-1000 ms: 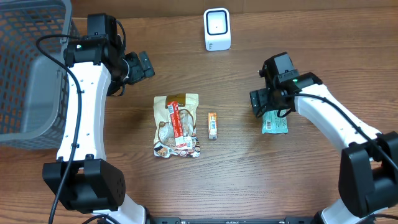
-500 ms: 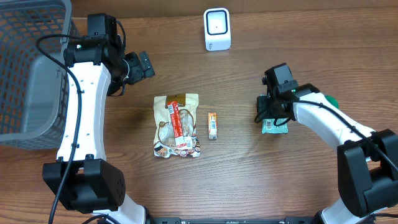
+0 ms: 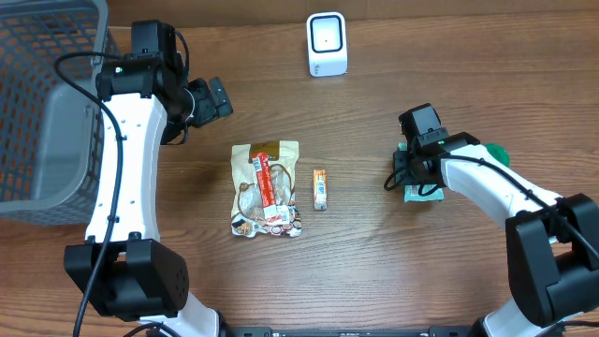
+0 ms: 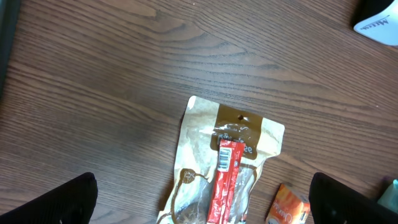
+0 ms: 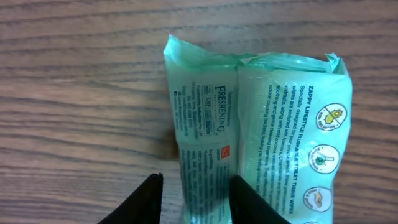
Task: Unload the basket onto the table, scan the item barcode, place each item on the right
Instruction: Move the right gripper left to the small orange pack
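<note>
Spreading across every view is a dark brown wood-grain tabletop [image 3: 374, 281]. The largest thing on it is a grey plastic basket [image 3: 37, 94], which fills the far left side of the overhead view.

Next in bulk are the two arms. The white and black left arm [image 3: 126, 168] rises just beside the basket, with its wrist turned toward the middle of the tabletop. The left jaws stand spread wide. Their black fingertips [image 4: 68, 199] sit in opposite lower corners of the left wrist view and hold nothing. The white and black right arm [image 3: 487, 183] reaches in from the right side, and its wrist is bent down over a green packet.

A beige plastic snack pouch with a red strip down its front [image 3: 265, 187] lies flat near the middle of the tabletop. A white boxy barcode scanner [image 3: 327, 43] stands upright at the far edge, well apart from everything else.

The mint-green plastic wipes packet [image 5: 273, 112] lies flat on the wood at the right, printed side up, well apart from the scanner. The right jaws are lowered onto it and drawn partway in. Their black fingertips [image 5: 140, 202] straddle the narrower fold at the left of the right wrist view, one beside the packet's outer edge and the other at its middle seam. I cannot tell whether they are actually pinching that fold.

A small orange rectangular packet [image 3: 320, 188] lies just beside the pouch, between the pouch and the green packet.
</note>
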{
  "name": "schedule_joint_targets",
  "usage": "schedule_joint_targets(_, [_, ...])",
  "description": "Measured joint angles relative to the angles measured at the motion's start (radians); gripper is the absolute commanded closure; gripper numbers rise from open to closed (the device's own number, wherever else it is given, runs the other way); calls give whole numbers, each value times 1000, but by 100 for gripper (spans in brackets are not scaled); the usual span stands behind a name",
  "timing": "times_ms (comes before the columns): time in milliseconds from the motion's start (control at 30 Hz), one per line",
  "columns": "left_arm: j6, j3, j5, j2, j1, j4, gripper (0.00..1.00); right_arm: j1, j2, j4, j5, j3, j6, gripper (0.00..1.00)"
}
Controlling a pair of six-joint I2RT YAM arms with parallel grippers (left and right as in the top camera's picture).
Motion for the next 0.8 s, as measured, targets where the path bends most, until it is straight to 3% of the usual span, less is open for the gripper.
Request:
schedule_joint_targets(200, [0, 0, 0, 0, 0, 0, 0, 0, 0, -100, -71, 90, 3, 50])
schedule_joint_targets(333, [0, 0, 0, 0, 0, 0, 0, 3, -6, -105, -204, 155, 27, 32])
schedule_joint_targets(467, [0, 0, 0, 0, 0, 0, 0, 27, -14, -108, -319, 161, 87, 22])
schedule_joint_targets(567, [0, 0, 0, 0, 0, 0, 0, 75, -14, -101, -357, 161, 122, 0])
schedule_joint_targets(800, [0, 0, 0, 0, 0, 0, 0, 265, -14, 31, -396, 161, 174, 0])
